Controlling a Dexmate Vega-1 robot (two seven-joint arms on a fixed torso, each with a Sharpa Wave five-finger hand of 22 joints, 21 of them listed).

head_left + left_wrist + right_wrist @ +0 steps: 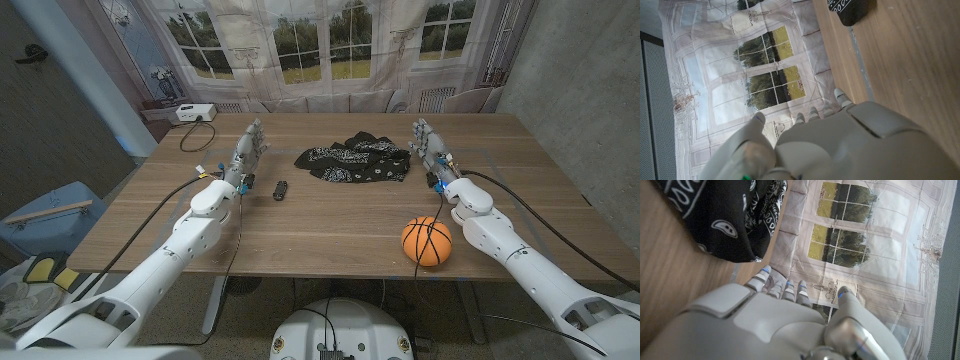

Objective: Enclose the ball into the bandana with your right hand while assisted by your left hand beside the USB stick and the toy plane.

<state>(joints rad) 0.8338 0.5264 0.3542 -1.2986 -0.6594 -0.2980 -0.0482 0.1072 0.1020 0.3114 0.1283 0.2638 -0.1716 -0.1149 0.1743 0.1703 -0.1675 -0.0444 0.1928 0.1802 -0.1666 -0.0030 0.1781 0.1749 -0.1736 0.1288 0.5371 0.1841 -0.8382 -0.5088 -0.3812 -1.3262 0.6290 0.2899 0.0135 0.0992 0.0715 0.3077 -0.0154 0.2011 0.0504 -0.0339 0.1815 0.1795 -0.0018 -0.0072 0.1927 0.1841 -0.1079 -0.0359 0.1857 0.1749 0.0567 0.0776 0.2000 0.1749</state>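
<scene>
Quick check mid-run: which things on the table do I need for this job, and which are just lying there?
For the job: ball, bandana, right hand, left hand.

Lying about: small dark USB stick on the wooden table; white device at the far left corner.

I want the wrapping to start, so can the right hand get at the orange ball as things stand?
Probably yes. The ball sits on bare table beside the right forearm, nothing on it, but nearer the robot than the open right hand, which must pull back.
</scene>
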